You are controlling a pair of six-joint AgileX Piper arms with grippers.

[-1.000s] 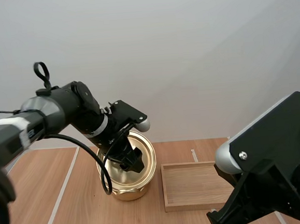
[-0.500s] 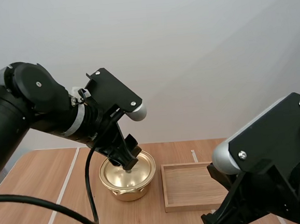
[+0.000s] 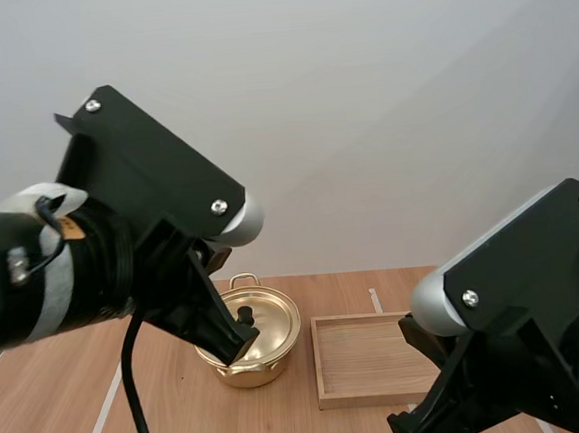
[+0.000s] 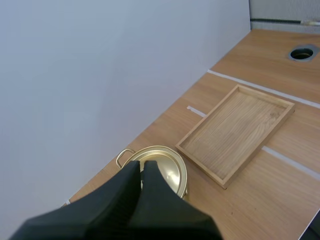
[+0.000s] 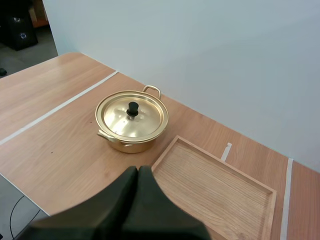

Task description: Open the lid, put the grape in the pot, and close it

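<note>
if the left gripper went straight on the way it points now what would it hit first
Most likely the lid of the pot: the left gripper, fingers shut, aims down at its gold top. How far above it hangs is unclear.

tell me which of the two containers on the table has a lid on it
The round golden metal pot, capped by a golden lid with black knob; the rectangular wooden tray beside it is uncovered.

Around the pot (image 5: 131,125), whose lid (image 5: 142,119) sits shut with its knob (image 5: 132,108) upright, bare table (image 5: 50,130) lies open on the side away from the wooden tray (image 5: 215,185), which sits just beside the pot, while the left gripper (image 4: 141,167), fingers together, hangs above the pot and crowds the way down.
</note>
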